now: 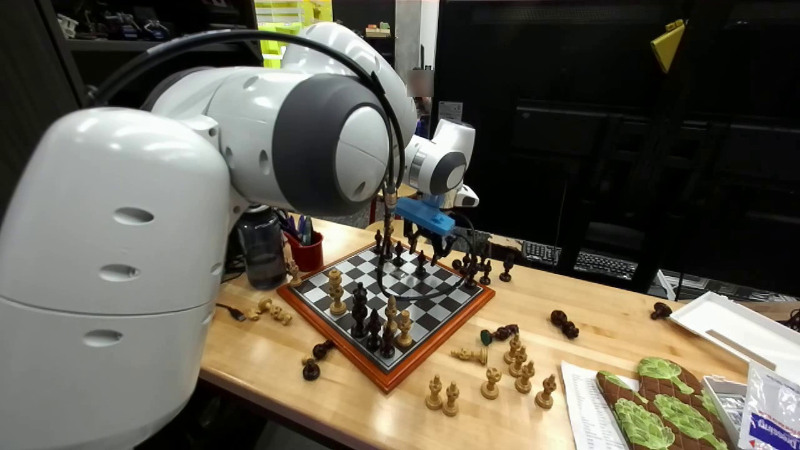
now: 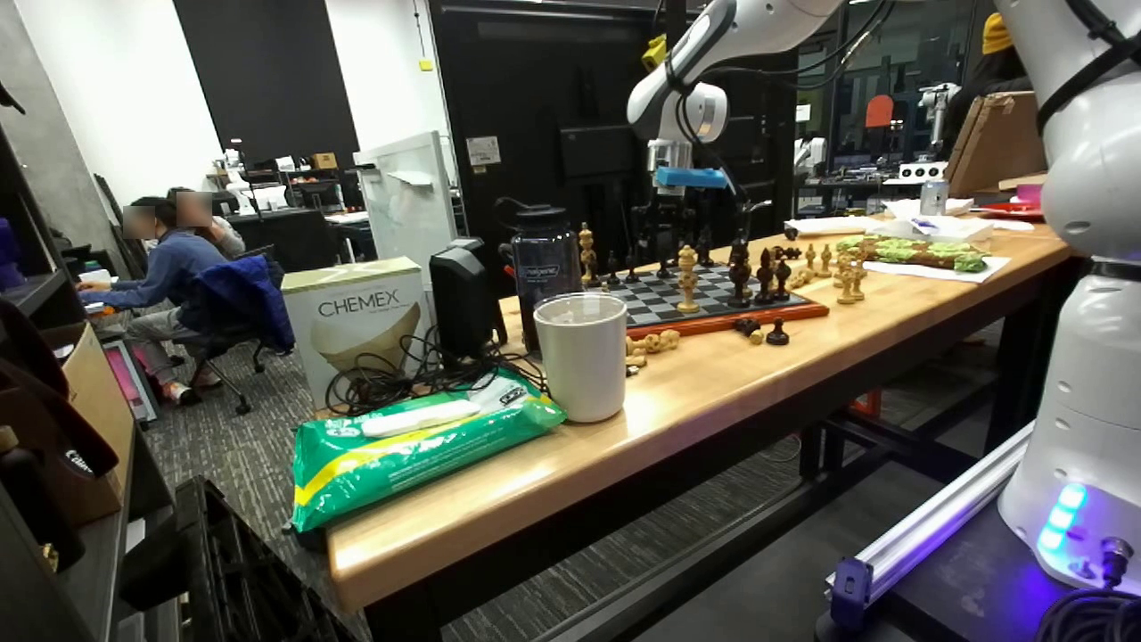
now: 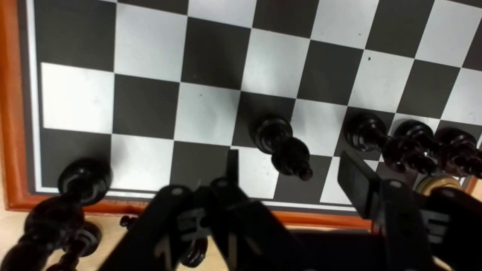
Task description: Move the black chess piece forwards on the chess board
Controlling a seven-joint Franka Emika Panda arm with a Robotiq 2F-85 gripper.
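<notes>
The checkered chess board [image 1: 431,345] with its reddish-brown border lies flat on the table; it also shows in an exterior view [image 2: 740,321] and in the wrist view [image 3: 209,109]. A black chess piece [image 3: 274,132] stands upright on a dark square near one edge; it also shows in an exterior view [image 1: 420,267]. My gripper [image 3: 293,169] is open, one finger to each side of this piece's head in the wrist view, touching neither side. In both exterior views the gripper [image 1: 425,249] [image 2: 667,236] is low over the board. Its contact with the board cannot be told.
Several black pieces [image 3: 365,131] stand close to the right finger; another black piece [image 3: 84,180] stands at the board's corner. Light pieces [image 1: 335,292] stand on the board's opposite side. Loose pieces [image 1: 490,382] lie around it. A dark bottle [image 1: 261,247] and red cup [image 1: 306,253] stand beside it.
</notes>
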